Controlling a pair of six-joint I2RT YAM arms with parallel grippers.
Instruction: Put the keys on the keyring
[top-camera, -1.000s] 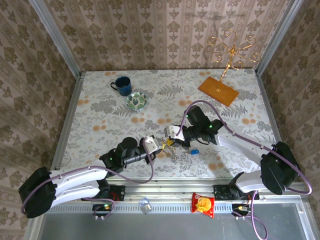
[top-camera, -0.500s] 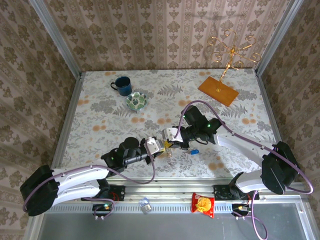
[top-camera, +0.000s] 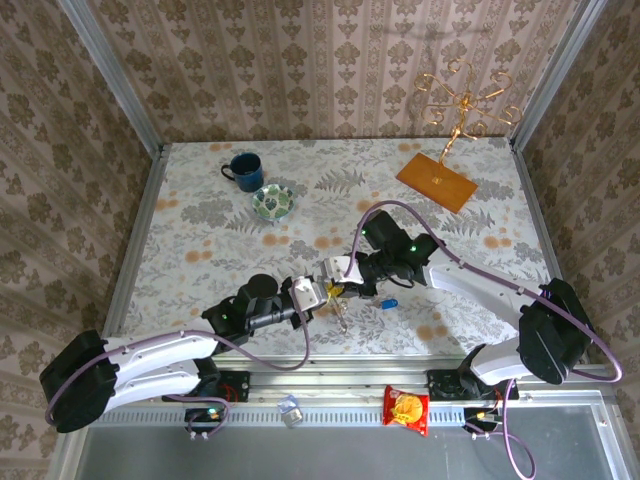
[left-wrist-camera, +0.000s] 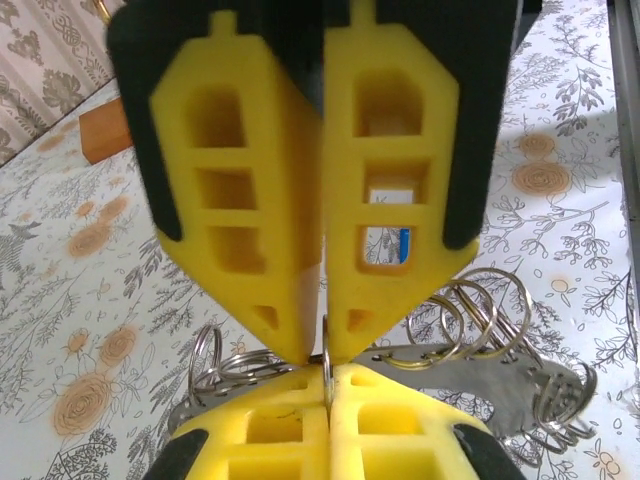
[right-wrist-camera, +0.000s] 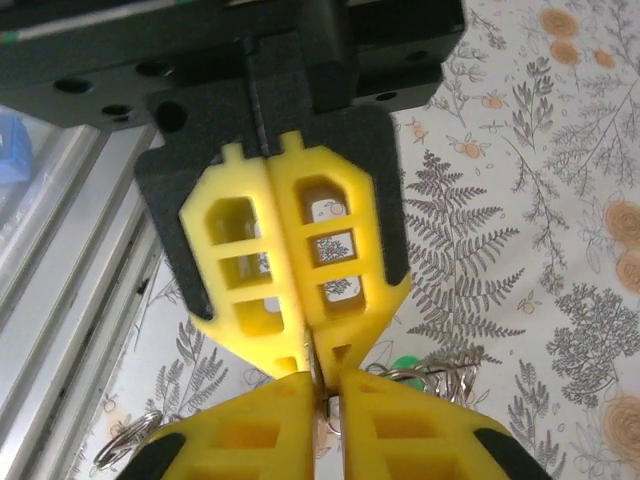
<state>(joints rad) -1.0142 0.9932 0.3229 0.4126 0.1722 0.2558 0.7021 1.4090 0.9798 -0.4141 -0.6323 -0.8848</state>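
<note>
Just above the table's near middle, my left gripper (top-camera: 318, 292) and right gripper (top-camera: 338, 275) meet tip to tip. The keyring (left-wrist-camera: 480, 372) is a flat silvery plate carrying several split rings. In the left wrist view my left gripper (left-wrist-camera: 328, 385) is shut on one thin split ring (left-wrist-camera: 327, 362). The right gripper (right-wrist-camera: 328, 392) stands narrowly open, that ring sitting in its gap. A green key tag (right-wrist-camera: 403, 365) shows behind the bunch. The blue-tagged key (top-camera: 388, 303) lies on the table just right of the grippers.
A dark blue mug (top-camera: 243, 170) and a green-patterned bowl (top-camera: 272, 202) stand at the back left. A gold wire stand on an orange base (top-camera: 438, 181) is at the back right. A red snack packet (top-camera: 407, 408) lies on the front rail.
Both grippers and the ring bunch have barely moved. The right jaws have parted a little, while the left still pinches the ring.
</note>
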